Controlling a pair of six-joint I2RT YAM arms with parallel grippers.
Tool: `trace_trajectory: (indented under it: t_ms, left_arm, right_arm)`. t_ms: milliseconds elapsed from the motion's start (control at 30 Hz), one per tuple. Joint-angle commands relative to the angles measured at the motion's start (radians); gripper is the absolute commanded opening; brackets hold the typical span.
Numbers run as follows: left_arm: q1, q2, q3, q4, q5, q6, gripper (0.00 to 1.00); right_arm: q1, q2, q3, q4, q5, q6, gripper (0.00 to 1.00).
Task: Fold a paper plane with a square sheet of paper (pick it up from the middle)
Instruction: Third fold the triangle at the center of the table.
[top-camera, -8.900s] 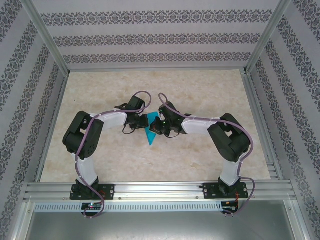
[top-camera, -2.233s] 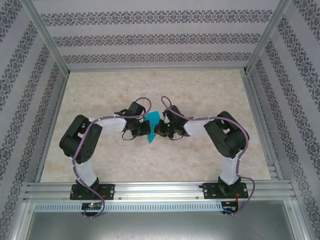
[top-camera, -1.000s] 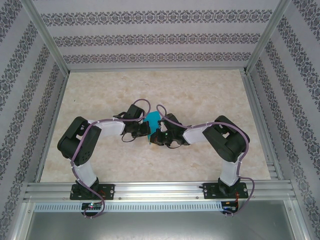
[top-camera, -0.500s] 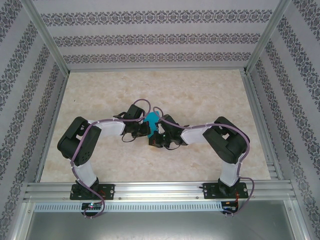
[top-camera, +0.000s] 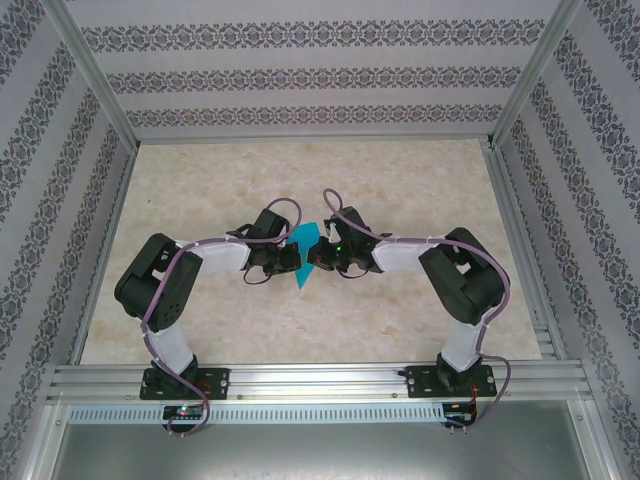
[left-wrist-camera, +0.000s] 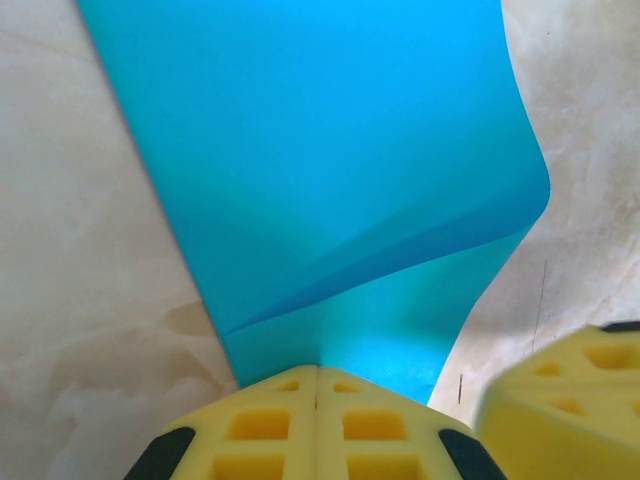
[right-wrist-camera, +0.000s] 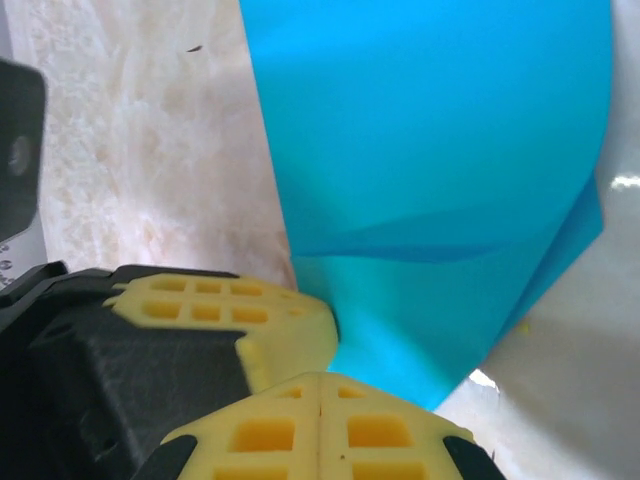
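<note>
At the middle of the tabletop (top-camera: 400, 190), between the two arms: a blue paper plane (top-camera: 304, 252) gripped from both sides.
Its narrow tip points toward the near edge, its wider end away. The left gripper (top-camera: 293, 258) is clamped on its left edge and the right gripper (top-camera: 319, 257) on its right edge. Each pair of yellow pads (left-wrist-camera: 390, 400) is pressed together with paper coming out between them. The grippers sit just beside each other, and the paper bows in a soft fold ahead of the pads.
</note>
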Motion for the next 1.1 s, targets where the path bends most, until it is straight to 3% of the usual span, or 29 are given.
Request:
trace_trajectory:
  t_ms: [0,167,300,600,900,1067]
  left_arm:
    - [-0.009,0.014,-0.016,-0.132,-0.071,0.006,0.0]
    - [-0.009,-0.028,-0.01,-0.116,-0.031,0.007,0.02]
    - [-0.038,-0.116,-0.106,0.071,0.037,-0.09,0.03]
    - [-0.111,-0.257,-0.176,0.084,-0.061,-0.139,0.05]
    - [-0.114,-0.169,-0.185,0.063,-0.065,-0.134,0.04]
    - [-0.114,-0.146,-0.18,0.05,-0.119,-0.133,0.03]
  right_arm:
    - [0.006,0.044,0.029,-0.018,0.009,-0.013,0.0]
    - [0.008,0.071,0.012,0.008,0.016,0.04,0.0]
    - [0.029,0.066,-0.02,0.064,0.029,0.124,0.0]
    - [0.053,0.046,-0.041,0.089,0.056,0.197,0.0]
    - [0.051,0.048,-0.036,0.092,0.042,0.196,0.0]
    - [0.048,0.034,-0.037,0.099,0.027,0.178,0.02]
